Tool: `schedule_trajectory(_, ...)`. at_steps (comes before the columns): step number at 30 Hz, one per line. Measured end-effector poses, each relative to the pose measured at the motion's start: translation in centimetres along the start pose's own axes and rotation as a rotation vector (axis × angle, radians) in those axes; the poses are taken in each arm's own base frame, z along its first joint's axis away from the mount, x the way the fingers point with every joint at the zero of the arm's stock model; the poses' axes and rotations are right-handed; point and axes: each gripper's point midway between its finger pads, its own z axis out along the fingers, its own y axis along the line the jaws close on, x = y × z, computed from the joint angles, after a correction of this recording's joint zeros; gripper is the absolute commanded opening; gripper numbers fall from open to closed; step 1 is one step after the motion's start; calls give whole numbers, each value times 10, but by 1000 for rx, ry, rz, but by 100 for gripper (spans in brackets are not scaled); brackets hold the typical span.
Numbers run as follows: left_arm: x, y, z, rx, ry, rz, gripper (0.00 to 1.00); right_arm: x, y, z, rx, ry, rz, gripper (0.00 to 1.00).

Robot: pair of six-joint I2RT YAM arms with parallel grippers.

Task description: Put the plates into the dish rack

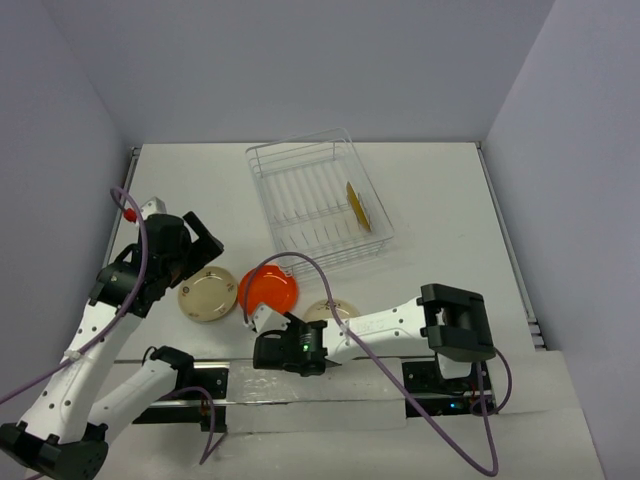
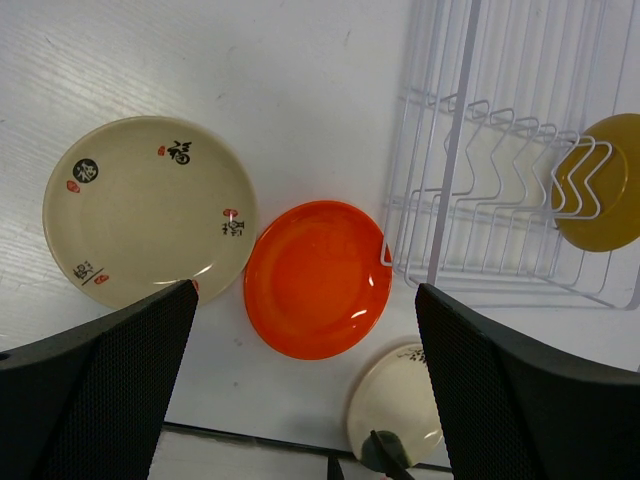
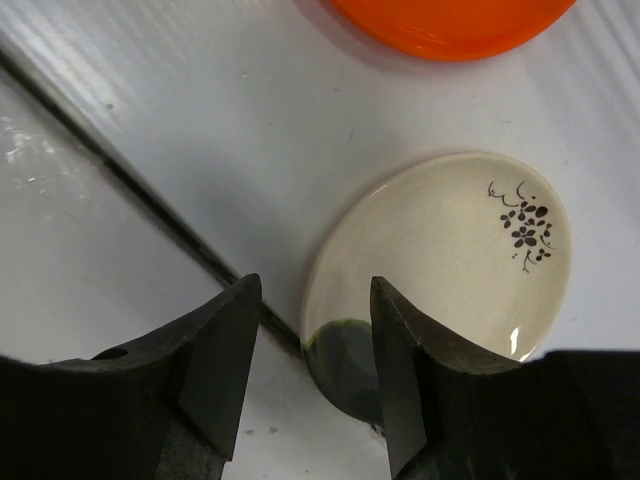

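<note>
At the near edge of the table (image 1: 440, 200), the right gripper (image 3: 315, 290) was low over the cream plate with the dark flower sprig (image 3: 450, 250). Its jaws stood parted and straddled the plate's near rim, one finger outside and one over the bowl. A gap showed beside the rim, so nothing was clamped yet. That stance looked chosen to pinch the thin edge, since a flat plate offers no other hold. The plate's rim sat right at a seam by the table's near edge, which probably left room for a finger beneath it.

Just beyond it lay the orange-red plate (image 2: 318, 280), plain and glossy, flat on the table. Toward the left edge, and touching or nearly touching it, lay the second cream plate (image 2: 145, 210), printed with small dark and red characters.

The left gripper (image 1: 198, 248) hung above these two, released and spread wide, holding nothing. It was likely waiting its turn without crowding the other arm.

Toward the far edge, near the middle, the dish rack (image 1: 295, 148) stood slightly skewed, a basket of thin pale wire. The mustard-yellow plate (image 1: 356, 206) already stood on edge between prongs near its right side. By my judgement, three plates remained to be loaded.
</note>
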Motion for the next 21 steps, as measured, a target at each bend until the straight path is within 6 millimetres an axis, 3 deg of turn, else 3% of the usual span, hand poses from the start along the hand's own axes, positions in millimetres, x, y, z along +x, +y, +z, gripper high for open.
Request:
schedule_trajectory(6, 1, 1, 0, -5, 3, 2, 99, 17, 0, 18, 35, 58, -3, 49)
schedule_trajectory(7, 1, 1, 1, -7, 5, 2, 99, 19, 0, 20, 41, 65, 0, 43)
schedule_trajectory(17, 3, 2, 6, -24, 18, 8, 99, 24, -14, 28, 102, 65, 79, 30)
schedule_trajectory(21, 3, 4, 6, -36, 18, 11, 99, 26, -17, 29, 117, 64, 86, 4)
